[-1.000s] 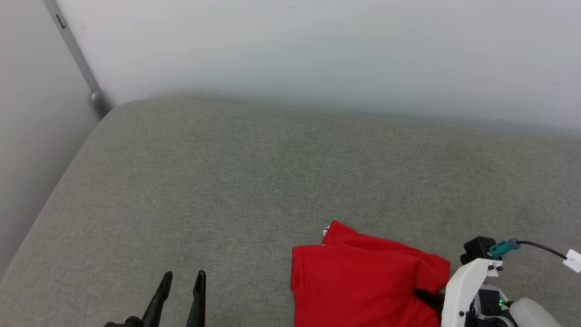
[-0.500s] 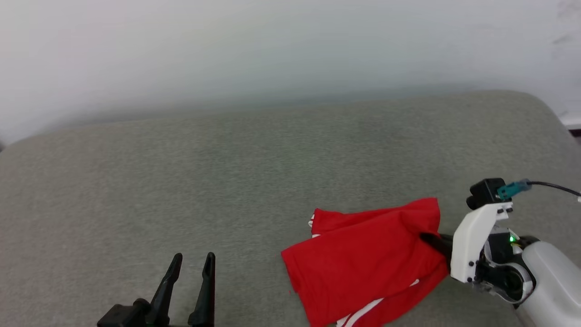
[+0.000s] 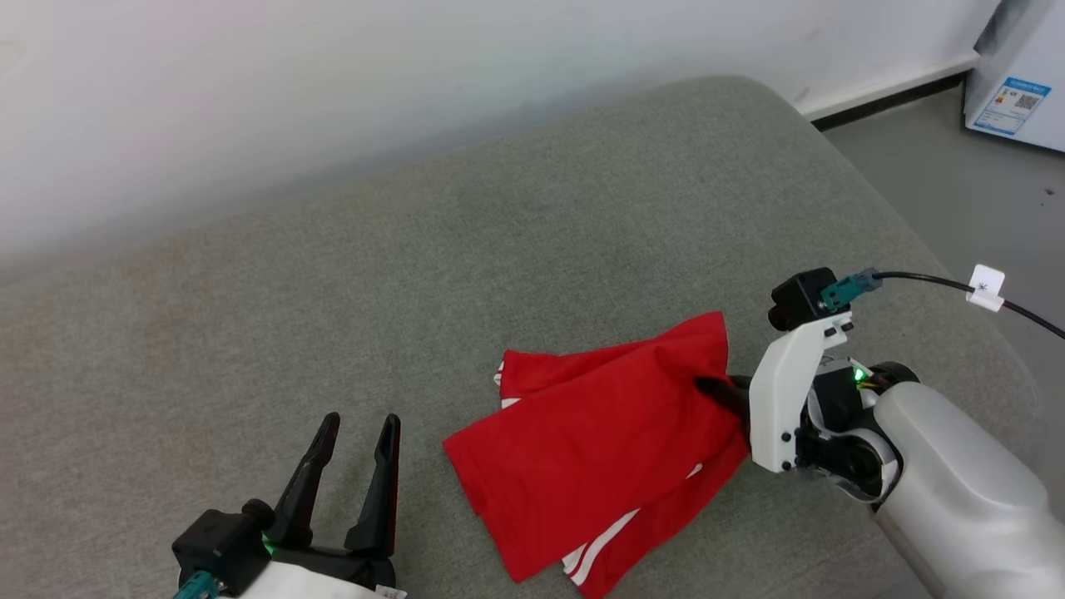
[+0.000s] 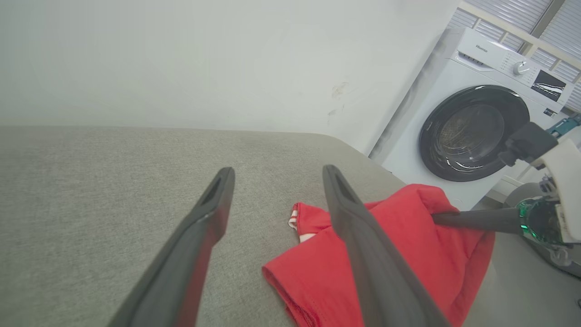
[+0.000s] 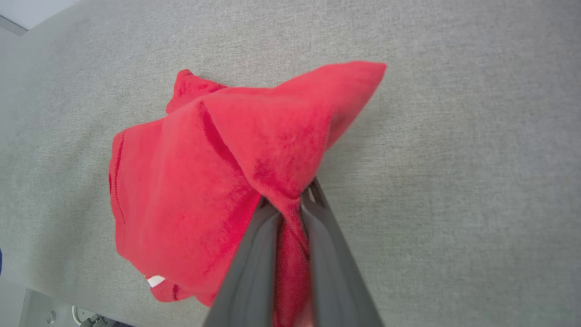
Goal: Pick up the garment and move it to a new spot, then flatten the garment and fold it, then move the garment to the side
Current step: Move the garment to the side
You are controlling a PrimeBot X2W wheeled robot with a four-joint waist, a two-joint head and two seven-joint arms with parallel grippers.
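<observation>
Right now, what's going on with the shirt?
The right gripper is shut on a bunched edge of the red garment, with the rest of it lying folded on the grey cushion. The left gripper is open beside it, holding nothing. The garment is being moved to the side.

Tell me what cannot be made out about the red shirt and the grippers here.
- Shirt front, head view: doubled over itself, any print hidden.
- Right gripper tips, head view: buried in cloth.
- Shirt's near edge, left wrist view: cut off by bottom edge, crossed by the left gripper.
</observation>
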